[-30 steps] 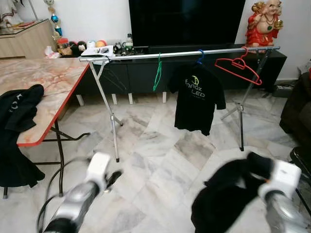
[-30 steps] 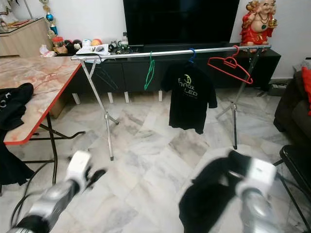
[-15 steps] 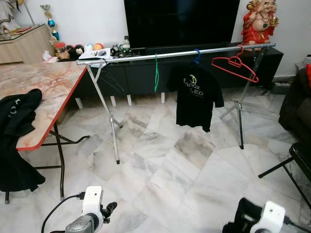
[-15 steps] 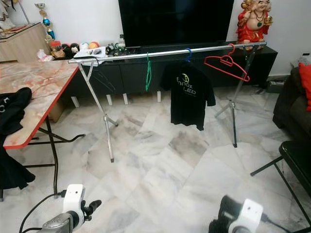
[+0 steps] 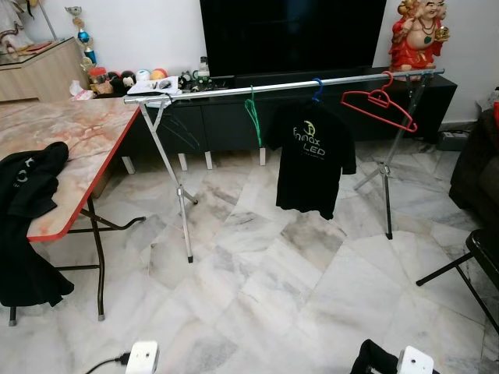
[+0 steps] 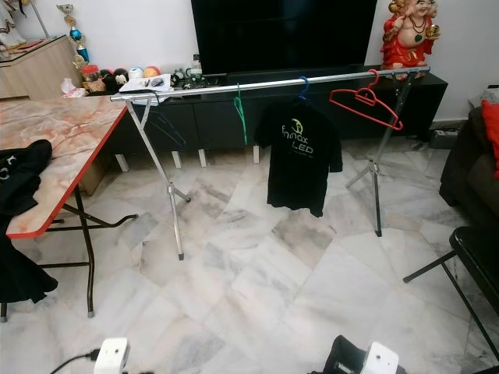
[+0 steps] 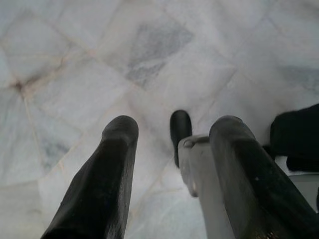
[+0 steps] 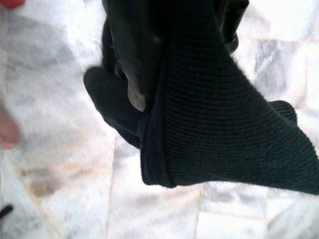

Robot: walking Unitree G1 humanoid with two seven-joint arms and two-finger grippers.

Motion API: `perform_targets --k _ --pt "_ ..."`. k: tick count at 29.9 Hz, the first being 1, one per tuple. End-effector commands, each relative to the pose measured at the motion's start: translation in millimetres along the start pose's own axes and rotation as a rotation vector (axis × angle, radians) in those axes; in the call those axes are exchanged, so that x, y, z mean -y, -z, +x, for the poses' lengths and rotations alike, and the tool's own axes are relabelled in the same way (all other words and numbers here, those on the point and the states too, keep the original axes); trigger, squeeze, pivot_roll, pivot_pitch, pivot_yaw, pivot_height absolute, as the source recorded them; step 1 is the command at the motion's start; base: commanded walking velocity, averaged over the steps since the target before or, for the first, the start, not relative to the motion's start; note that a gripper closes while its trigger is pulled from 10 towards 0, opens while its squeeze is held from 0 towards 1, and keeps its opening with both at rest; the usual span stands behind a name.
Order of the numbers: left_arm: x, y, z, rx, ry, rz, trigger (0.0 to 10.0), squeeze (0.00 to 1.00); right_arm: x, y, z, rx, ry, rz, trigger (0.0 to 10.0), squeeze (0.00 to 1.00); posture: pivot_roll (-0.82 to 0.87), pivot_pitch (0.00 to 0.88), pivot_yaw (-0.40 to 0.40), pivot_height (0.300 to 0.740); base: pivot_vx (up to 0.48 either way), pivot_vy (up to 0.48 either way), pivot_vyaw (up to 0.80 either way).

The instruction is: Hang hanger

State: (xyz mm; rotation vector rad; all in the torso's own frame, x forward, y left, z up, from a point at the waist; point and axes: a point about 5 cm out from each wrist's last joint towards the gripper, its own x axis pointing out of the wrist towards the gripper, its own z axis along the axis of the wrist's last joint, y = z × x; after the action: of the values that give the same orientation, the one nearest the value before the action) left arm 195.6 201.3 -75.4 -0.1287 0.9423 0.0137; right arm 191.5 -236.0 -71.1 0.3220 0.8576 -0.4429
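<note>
A silver clothes rail [image 5: 281, 84] spans the room on folding legs. On it hang a green hanger [image 5: 253, 117], a black T-shirt [image 5: 310, 164] on a blue hanger, and an empty red hanger [image 5: 380, 105]. Both my arms are low, with the white wrist tops at the bottom edge. My right gripper [image 8: 164, 59] is shut on a black knitted garment [image 8: 224, 134], whose bundle peeks up beside the right wrist [image 5: 373, 360]. Over the marble floor, my left gripper [image 7: 174, 127] is open and holds nothing.
A marble-topped folding table [image 5: 78, 132] stands at the left with a black garment [image 5: 27, 187] draped over its edge. A black chair [image 5: 475, 257] and a dark sofa [image 5: 475, 171] are on the right. Behind the rail are a TV cabinet and a red statue [image 5: 417, 35].
Both arms have dropped from the middle of the view to its bottom edge, the right one taking the black garment down with it. The rack and its hangers stay in place.
</note>
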Motion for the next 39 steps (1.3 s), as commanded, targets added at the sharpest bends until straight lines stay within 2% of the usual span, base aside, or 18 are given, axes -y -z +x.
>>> perform_targets --k 1,6,14,19,24,28,37,39 --pt "-7.9 2 -1.6 -0.015 -0.029 -0.001 10.0 0.00 -1.4 5 -0.6 -0.012 -0.004 -0.003 10.0 0.00 0.03 0.000 0.082 0.740 0.000 0.000 0.00" --pt "-7.4 4 -2.0 -0.006 -0.023 -0.024 10.0 0.00 -0.6 12 -1.7 -0.037 -0.016 -0.033 10.0 0.00 0.06 0.000 0.059 0.740 0.000 0.000 0.00" --pt "-9.6 33 -7.7 -0.079 -0.016 -0.012 10.0 0.00 3.9 16 -3.0 -0.034 -0.024 -0.035 10.0 0.00 0.07 0.000 0.024 0.740 0.000 0.000 0.00" --pt "-10.5 43 -10.1 -0.091 -0.038 -0.055 10.0 0.00 4.3 22 -4.0 -0.051 -0.033 -0.071 10.0 0.00 0.07 0.000 0.012 0.740 0.257 0.000 0.00" --pt "-6.6 49 -10.7 -0.114 -0.024 -0.029 10.0 0.00 4.6 17 -3.5 -0.024 -0.025 -0.021 10.0 0.00 0.07 0.000 0.023 0.740 0.281 0.000 0.00" --pt "-7.1 50 -10.9 -0.114 -0.026 -0.017 10.0 0.00 5.6 21 -4.3 -0.024 -0.013 -0.030 10.0 0.00 0.09 0.000 0.017 0.740 0.294 0.000 0.00" --pt "-20.3 51 -14.8 -0.122 -0.050 -0.005 10.0 0.00 1.9 3 -2.1 0.068 0.002 -0.010 10.0 0.00 0.09 0.000 0.040 0.740 0.297 0.000 0.00" --pt "-29.0 53 -17.7 -0.130 -0.067 -0.008 10.0 0.00 3.0 -7 -1.4 0.111 0.018 -0.034 10.0 0.00 0.10 0.000 0.036 0.740 0.296 0.000 0.00"
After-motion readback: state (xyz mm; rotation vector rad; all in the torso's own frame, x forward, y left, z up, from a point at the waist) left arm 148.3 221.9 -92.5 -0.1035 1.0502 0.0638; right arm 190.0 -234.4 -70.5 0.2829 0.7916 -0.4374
